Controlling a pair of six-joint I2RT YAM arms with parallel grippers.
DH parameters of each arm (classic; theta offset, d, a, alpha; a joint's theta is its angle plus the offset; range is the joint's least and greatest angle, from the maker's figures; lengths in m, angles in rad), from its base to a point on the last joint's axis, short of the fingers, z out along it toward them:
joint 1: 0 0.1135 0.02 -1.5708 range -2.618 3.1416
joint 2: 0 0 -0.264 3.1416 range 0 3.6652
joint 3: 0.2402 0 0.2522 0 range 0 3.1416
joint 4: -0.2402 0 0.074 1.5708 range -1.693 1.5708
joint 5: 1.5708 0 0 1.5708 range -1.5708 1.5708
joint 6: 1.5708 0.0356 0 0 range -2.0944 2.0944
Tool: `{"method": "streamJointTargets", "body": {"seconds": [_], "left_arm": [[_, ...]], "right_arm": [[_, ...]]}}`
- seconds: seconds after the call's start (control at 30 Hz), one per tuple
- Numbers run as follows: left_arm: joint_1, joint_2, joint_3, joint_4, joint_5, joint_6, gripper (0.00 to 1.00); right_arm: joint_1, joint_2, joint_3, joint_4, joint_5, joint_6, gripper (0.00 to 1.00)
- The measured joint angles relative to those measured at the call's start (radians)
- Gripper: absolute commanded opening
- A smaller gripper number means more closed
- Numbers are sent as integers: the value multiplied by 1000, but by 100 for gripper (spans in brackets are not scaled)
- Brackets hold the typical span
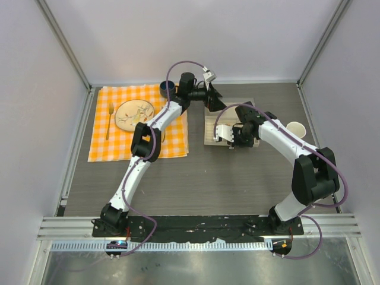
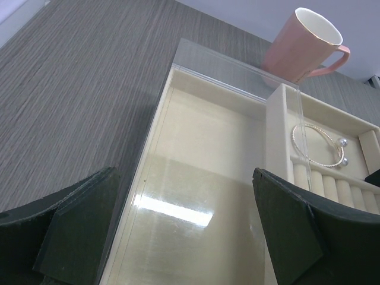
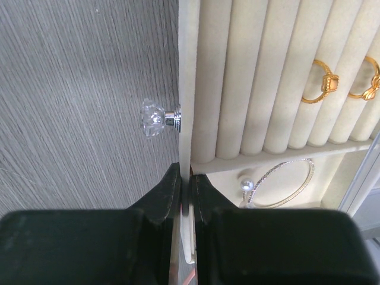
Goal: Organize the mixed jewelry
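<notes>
Gripper status, right arm: the right gripper [image 3: 185, 190] is clenched on the thin front wall [image 3: 189, 89] of the beige jewelry tray, one finger on each face, just beside the crystal knob [image 3: 154, 117] that projects over the counter [image 3: 77, 89]. Immediately inside that wall lie the ring rolls [image 3: 255, 77]. Two gold rings [image 3: 323, 83] are seated in slots at the far side, and the silver bangle [image 3: 279, 184] with pearl ends lies flat in the adjoining compartment. The left gripper [image 2: 184, 205] is released, jaws spread wide and holding nothing, and hangs above the large bare compartment behind the clear panel [image 2: 219, 65]. The pink mug [image 2: 306, 44] stands just beyond the tray's corner. Hazards, as judged from this position: the pinch bears on a narrow padded edge rather than the knob, so a pull could slip off or tilt the tray. A jolt may unseat the rings from their slots or slide the bangle. A descent by the left gripper risks striking the clear panel's rim, since transparency and glare hide that edge. A sideways shove of the tray could knock the mug.
</notes>
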Motion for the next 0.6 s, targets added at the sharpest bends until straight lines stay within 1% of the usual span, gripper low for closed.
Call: {"method": "streamJointTargets", "body": {"seconds": [0.6], "left_arm": [[-2, 0, 0, 0, 1, -2, 100]], "right_arm": [[5, 15, 21, -19, 29, -10, 1]]}}
